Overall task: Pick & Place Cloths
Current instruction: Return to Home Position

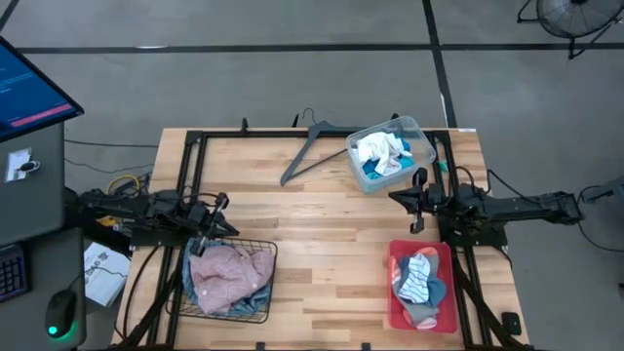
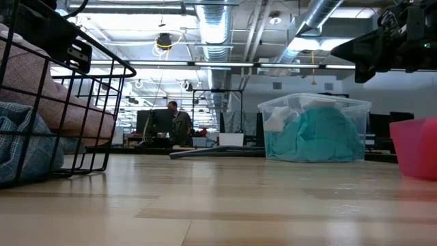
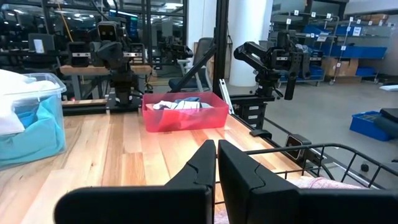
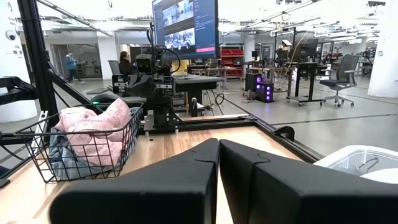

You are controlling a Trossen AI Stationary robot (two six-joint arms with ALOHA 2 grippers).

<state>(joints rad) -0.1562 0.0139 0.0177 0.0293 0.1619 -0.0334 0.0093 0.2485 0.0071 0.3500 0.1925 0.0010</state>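
Looking down on the wooden counter (image 1: 322,244) now: finds the left pincer (image 1: 220,209) at the left side, hanging over the far rim of the black wire basket (image 1: 268,253). Shows, up close in the left wrist view, fingers (image 3: 199,171) pressed flat together, gripping nothing. Swings over to the right side and meets the right pincer (image 1: 398,198), poised above bare wood between the clear tub (image 1: 429,151) and the red bin (image 1: 393,263); again fingers (image 4: 186,162) shut tight, nothing held. Has the two aimed at one another across the middle, well apart. Onto the cloths: sees the dusty pink cloth (image 1: 226,271) heaped in the wire basket, with blue denim (image 1: 259,285) peeking out beneath it along the right edge. Finds the white cloth (image 1: 380,148) bunched on top of the turquoise cloth (image 1: 371,174) inside the clear tub at the far right of the counter. Picks out the striped sock (image 1: 417,278) and the grey-blue socks (image 1: 424,314) lying in the red bin at the near right corner. Notes the grey hanger (image 1: 312,148) flat on the wood just left of the tub, touching no cloth. Catches a person (image 2: 179,123) far off by a monitor in the room behind.
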